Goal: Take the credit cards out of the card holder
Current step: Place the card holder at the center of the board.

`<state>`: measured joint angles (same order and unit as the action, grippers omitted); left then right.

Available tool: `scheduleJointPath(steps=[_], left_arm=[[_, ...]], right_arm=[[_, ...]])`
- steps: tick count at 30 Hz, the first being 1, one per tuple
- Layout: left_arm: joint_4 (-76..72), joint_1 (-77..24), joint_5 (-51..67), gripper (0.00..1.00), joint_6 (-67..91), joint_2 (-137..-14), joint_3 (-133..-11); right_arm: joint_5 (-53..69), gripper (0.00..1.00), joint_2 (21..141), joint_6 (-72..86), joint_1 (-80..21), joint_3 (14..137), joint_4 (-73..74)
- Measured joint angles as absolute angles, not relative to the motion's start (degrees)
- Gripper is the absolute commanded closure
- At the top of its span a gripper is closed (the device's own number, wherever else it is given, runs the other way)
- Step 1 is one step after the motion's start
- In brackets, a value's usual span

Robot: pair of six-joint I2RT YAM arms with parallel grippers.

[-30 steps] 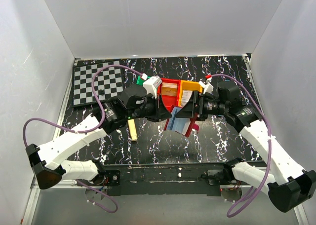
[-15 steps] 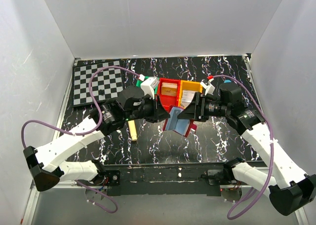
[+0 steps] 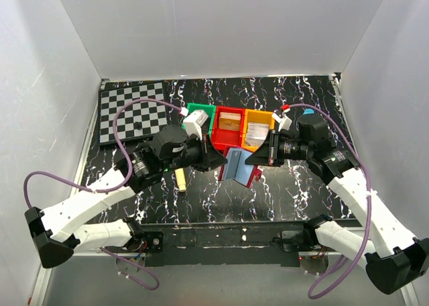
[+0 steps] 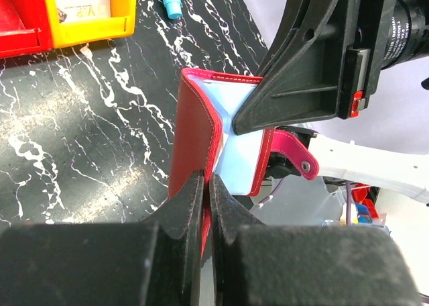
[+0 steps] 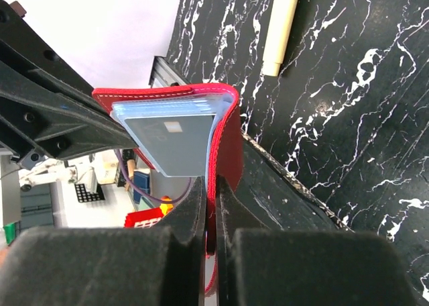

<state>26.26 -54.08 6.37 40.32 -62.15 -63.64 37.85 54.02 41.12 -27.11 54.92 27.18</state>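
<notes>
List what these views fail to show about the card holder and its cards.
Card count: right wrist view, the cards overlap, and only the front one's face shows.
Pockets: left wrist view, the right tool and the cover of the card holder mostly block them.
Top view: cards too small to tell apart; the left tool and right tool cover the holder's side edges.

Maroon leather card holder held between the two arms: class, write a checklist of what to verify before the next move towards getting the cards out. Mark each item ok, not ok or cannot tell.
1. Left gripper shut on one cover of the maroon leather card holder: ok.
2. Right gripper shut on the other cover: ok.
3. Holder spread open, snap tab unfastened: ok.
4. Grey chip card showing in the pale-blue sleeves: ok.
5. A gripper free to pull the card: not ok, both are holding covers.
6. Number of cards inside: cannot tell.
</notes>
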Motion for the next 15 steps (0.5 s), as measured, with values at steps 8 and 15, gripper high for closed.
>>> scheduleJointPath(steps=[8,15], left_arm=[[20.29,-51.64,7.31,0.72,42.33,-56.73,-52.86],[14.72,-50.59,7.07,0.33,44.16,-56.05,-41.91]], right_arm=[[36.95,0.99,56.18,36.62,-27.42,54.57,30.98],[35.2,0.99,61.21,31.05,-27.4,51.27,30.7]])
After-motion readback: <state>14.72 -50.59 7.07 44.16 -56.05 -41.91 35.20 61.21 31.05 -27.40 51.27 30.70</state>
